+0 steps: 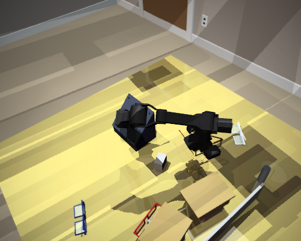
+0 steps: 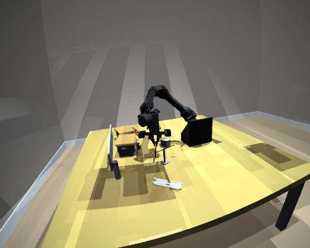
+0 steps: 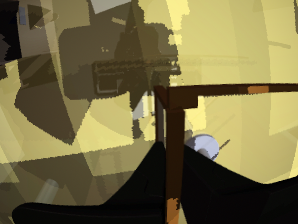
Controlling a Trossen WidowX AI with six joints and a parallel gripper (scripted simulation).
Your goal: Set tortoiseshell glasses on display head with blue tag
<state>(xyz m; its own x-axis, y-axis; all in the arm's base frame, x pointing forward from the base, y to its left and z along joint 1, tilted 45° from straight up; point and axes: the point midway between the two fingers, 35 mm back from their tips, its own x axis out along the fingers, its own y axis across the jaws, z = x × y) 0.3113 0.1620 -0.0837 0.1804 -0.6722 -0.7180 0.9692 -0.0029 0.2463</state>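
Note:
The tortoiseshell glasses (image 1: pixel 221 140) (image 2: pixel 155 152) (image 3: pixel 175 130) are held above the table, brown with orange patches. My gripper (image 1: pixel 202 146) (image 2: pixel 155 143) (image 3: pixel 165 148) is shut on a part of their frame. In the wrist view one bar runs down between the fingers and another reaches to the right edge. A slim dark post on a pale round base (image 2: pixel 164 162) (image 3: pixel 206 146) stands close by, beyond the fingers in the wrist view. I cannot make out either display head or the blue tag for certain.
A grey-white block (image 1: pixel 158 164) (image 2: pixel 165 143) stands near the arm's base. Two tan-topped boxes (image 1: pixel 207 193) (image 1: pixel 166 223) stand beside an upright panel (image 1: pixel 235 214) and a dark cylinder (image 1: pixel 263 173) (image 2: pixel 116 170). White glasses (image 1: pixel 239 140) (image 2: pixel 175 186), blue glasses (image 1: pixel 85 220) and red glasses (image 1: pixel 145 218) are around.

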